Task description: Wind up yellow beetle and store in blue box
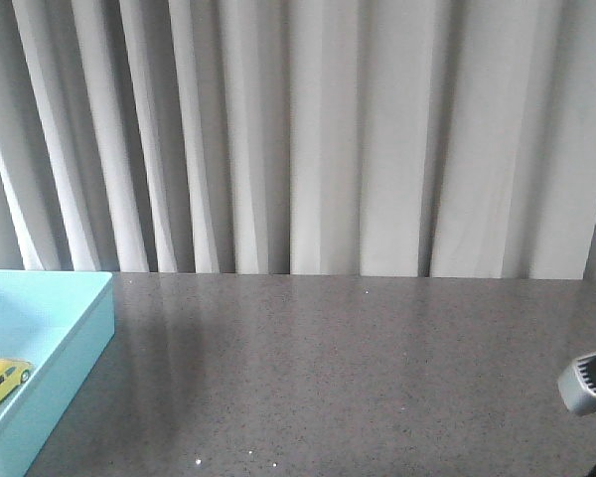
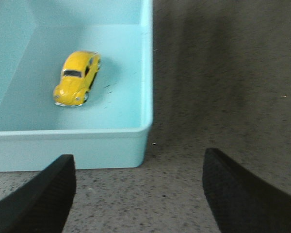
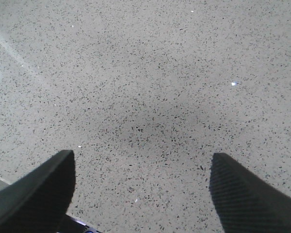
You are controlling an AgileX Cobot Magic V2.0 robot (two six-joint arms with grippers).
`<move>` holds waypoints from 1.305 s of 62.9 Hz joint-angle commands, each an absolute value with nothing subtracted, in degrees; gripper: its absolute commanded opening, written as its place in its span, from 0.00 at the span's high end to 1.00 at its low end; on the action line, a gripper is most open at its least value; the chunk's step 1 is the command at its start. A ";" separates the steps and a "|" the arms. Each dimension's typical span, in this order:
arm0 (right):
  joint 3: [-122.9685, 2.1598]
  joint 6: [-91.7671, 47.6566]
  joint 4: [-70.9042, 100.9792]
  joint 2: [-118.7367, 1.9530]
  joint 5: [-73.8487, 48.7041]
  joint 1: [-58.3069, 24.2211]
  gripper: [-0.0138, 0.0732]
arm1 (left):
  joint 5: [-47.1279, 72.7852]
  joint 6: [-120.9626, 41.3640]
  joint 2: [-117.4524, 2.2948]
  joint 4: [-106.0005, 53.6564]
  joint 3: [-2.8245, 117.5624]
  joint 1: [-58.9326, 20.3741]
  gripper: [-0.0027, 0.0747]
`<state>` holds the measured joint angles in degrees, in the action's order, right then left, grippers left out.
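The yellow beetle (image 1: 2, 383) lies on the floor of the blue box (image 1: 74, 348) at the table's left edge. In the left wrist view the yellow beetle (image 2: 76, 77) rests on its wheels inside the blue box (image 2: 140, 87), apart from the walls. My left gripper (image 2: 138, 182) is open and empty, over the bare table just outside the box's near wall. My right gripper (image 3: 141, 187) is open and empty over the bare speckled table. In the front view only a grey part of the right arm (image 1: 588, 383) shows at the right edge.
The table (image 1: 338, 378) is dark grey and speckled. A pale pleated curtain (image 1: 308, 129) hangs behind its far edge. The box's low walls stand between my left gripper and the car.
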<state>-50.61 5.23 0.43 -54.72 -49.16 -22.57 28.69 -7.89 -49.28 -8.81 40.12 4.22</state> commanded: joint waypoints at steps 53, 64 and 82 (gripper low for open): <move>-52.16 5.05 0.44 -54.01 -45.87 -22.57 0.20 | 21.57 -8.11 -29.04 -12.38 31.98 -3.17 0.32; -52.16 5.05 0.44 -54.01 -46.03 -22.57 0.21 | 21.62 -8.11 -29.04 -12.38 31.98 -3.17 0.42; -52.16 5.02 0.44 -54.01 -46.15 -22.57 0.55 | 21.67 -8.11 -29.04 -12.38 31.98 -3.17 0.67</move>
<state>-50.61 5.27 0.43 -54.72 -49.16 -22.57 26.14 -8.28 -28.62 -11.44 30.60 -2.73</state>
